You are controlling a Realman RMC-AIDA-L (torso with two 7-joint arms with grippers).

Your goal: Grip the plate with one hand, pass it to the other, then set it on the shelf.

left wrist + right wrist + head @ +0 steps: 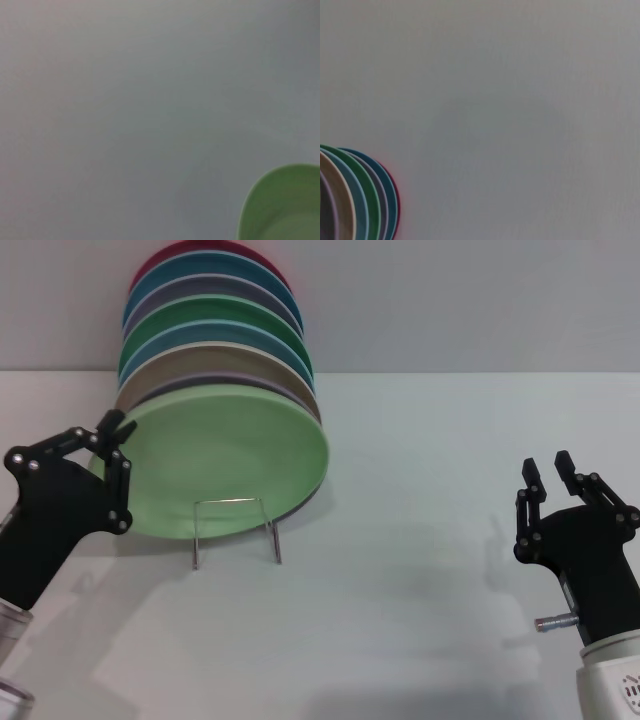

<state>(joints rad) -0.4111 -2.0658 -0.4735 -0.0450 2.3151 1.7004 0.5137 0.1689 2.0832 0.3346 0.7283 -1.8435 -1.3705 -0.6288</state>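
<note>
The plate (pixel 225 465) is seen standing on edge at the front of a row of plates (pixel 215 330), tilted back against them, its lower rim still a little above its place in the shelf (pixel 236 528) — a thin wire rack whose front loop shows in front of the plate's lower part. The left gripper (pixel 113 455) is placed at the plate's left rim, with one finger in front of the rim and the other at its edge; whether the rim is actually pinched cannot be told. The right gripper (pixel 549 472) is held well apart at the right, over the white table (pixel 420 590), fingers parted and nothing held.
</note>
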